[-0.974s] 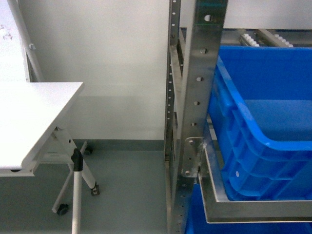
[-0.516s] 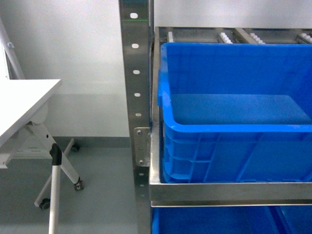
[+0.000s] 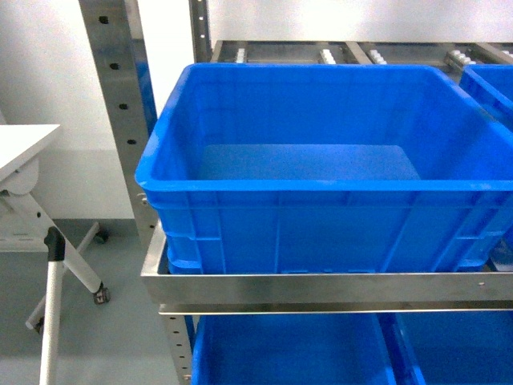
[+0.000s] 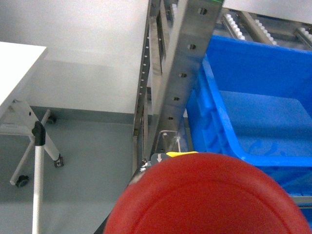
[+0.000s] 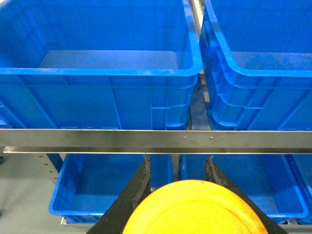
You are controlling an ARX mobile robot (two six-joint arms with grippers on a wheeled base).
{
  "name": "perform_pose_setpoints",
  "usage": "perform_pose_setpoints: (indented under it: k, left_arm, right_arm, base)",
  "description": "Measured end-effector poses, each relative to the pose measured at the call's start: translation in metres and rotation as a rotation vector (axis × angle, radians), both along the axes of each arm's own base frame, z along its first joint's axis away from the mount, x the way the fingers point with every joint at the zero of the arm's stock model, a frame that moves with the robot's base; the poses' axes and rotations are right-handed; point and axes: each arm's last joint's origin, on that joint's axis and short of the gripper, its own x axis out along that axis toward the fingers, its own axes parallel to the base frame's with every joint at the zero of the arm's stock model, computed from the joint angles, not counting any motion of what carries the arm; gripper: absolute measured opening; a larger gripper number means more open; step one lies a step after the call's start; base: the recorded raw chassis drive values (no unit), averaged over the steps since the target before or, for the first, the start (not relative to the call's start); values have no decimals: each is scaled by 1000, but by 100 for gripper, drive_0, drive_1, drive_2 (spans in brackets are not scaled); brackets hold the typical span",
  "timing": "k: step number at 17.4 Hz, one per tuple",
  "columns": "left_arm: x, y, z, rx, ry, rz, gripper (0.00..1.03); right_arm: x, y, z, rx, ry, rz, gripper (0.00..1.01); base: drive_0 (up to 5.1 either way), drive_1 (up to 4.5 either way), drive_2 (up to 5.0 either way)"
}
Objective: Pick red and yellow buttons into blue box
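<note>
A large, deep blue box (image 3: 321, 160) is seen from the head camera, resting on the steel shelf (image 3: 321, 285) of a metal rack, its open top turned upward and its floor bare — nothing has been dropped in yet. More blue crates (image 3: 288, 353) are stored on the level below, and a white desk (image 3: 20, 148) on castors stands well apart at the left.

In the left wrist view a round red button (image 4: 207, 195) fills the lower frame, so close to the lens that it is judged to be clamped in the left end effector, whose fingers are hidden behind the cap. In the right wrist view a yellow button (image 5: 195, 207) is likewise held between the dark fingers (image 5: 134, 192) of the right end effector (image 5: 178, 187), closed on it below the shelf edge.

Both buttons are carried low, in front of the rack — lifting over the tall rim appears to be what remains
</note>
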Motion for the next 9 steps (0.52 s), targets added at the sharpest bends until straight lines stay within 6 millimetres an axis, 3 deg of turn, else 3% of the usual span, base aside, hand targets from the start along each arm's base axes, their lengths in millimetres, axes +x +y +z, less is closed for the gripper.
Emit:
perform_pose_setpoints:
  k: [9]
  left_arm:
    - [0, 0, 0, 1, -3, 1, 25]
  right_arm:
    - [0, 0, 0, 1, -3, 0, 28]
  base:
    - [485, -345, -130]
